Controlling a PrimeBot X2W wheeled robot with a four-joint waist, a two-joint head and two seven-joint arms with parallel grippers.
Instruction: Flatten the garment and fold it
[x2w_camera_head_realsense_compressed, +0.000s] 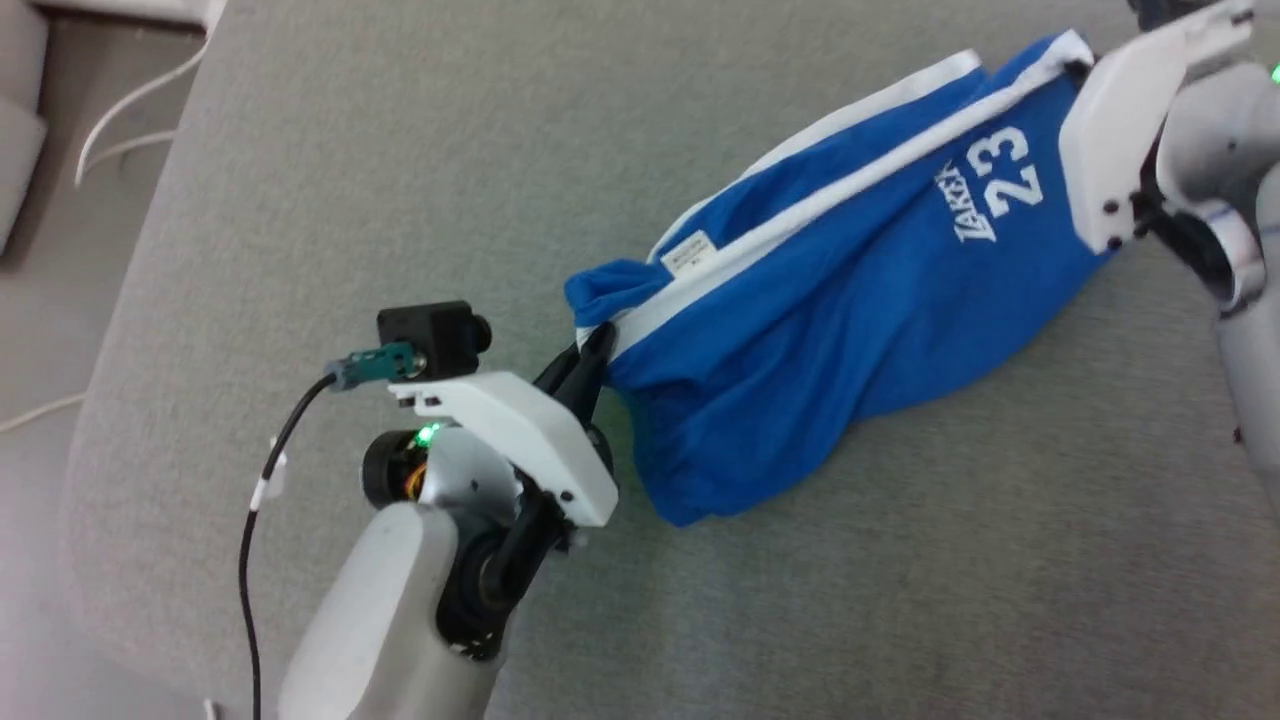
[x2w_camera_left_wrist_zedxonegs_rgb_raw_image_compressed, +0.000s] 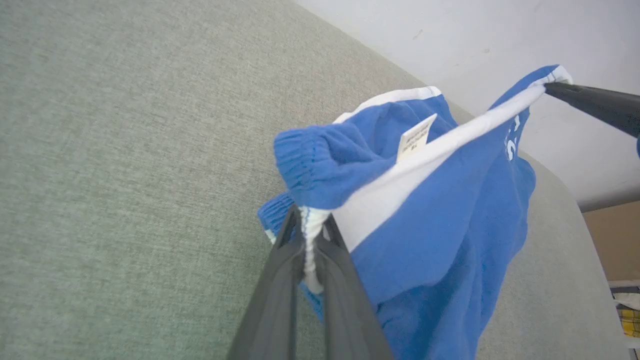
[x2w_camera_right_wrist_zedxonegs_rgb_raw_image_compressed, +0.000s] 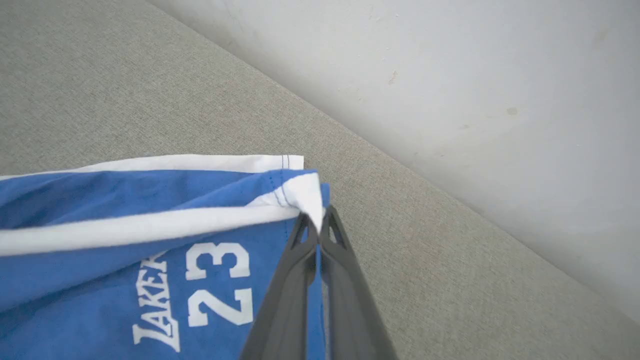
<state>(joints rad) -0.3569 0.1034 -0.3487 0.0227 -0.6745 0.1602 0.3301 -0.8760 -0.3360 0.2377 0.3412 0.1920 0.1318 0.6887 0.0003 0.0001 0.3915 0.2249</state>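
Grey cushion (x2w_camera_head_realsense_compressed: 300, 200) beneath the garment (x2w_camera_head_realsense_compressed: 820, 300); long axis runs between left gripper (x2w_camera_head_realsense_compressed: 598, 345), clamping waistband (x2w_camera_left_wrist_zedxonegs_rgb_raw_image_compressed: 305, 160), and right gripper (x2w_camera_right_wrist_zedxonegs_rgb_raw_image_compressed: 318, 224), clamping hem (x2w_camera_right_wrist_zedxonegs_rgb_raw_image_compressed: 295, 192).

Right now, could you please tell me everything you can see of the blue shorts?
The shorts are royal blue with white side stripes, a white LAKERS 23 print and a small white label by the ribbed waistband. The left pincer grips the waistband end, the right pincer a hem corner, so they hang stretched between both, lower folds sagging onto the grey fabric surface.
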